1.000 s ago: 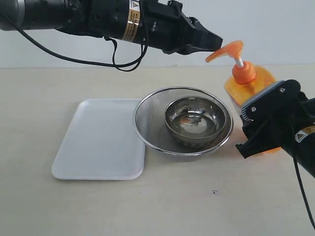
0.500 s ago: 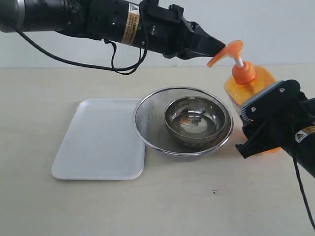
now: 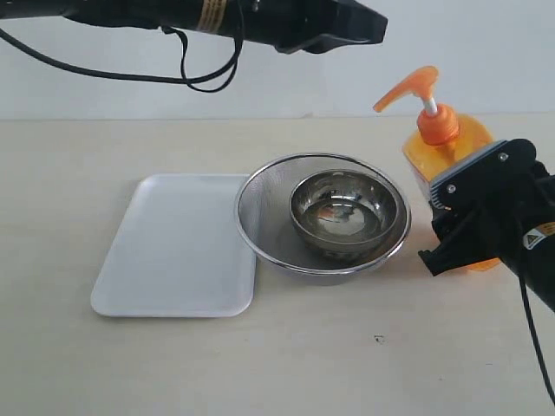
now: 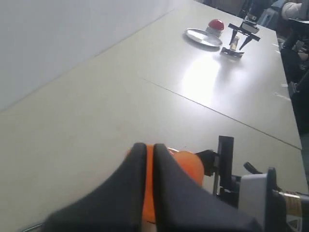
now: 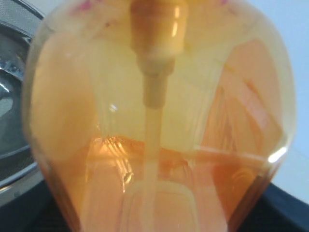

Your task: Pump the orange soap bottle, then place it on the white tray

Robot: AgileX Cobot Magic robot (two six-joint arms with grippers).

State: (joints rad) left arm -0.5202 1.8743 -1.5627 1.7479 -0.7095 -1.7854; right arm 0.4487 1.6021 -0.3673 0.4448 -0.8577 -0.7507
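Your right gripper (image 3: 447, 221) is clamped on the orange soap bottle (image 3: 451, 139), at the right of the scene.
Your left gripper (image 3: 373, 26) hangs closed, high and left of the pump head (image 3: 408, 87). A mesh bowl (image 3: 260, 217) holding a steel bowl (image 3: 347, 208) sits between the bottle and the white tray (image 3: 173, 251) at left.

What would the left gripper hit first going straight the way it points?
Likely nothing: the left gripper, shut, points level and would pass above the orange soap bottle, though depth is unclear.

black arms (image 3: 286, 22), yellow labels (image 3: 208, 13), black cables (image 3: 186, 83)
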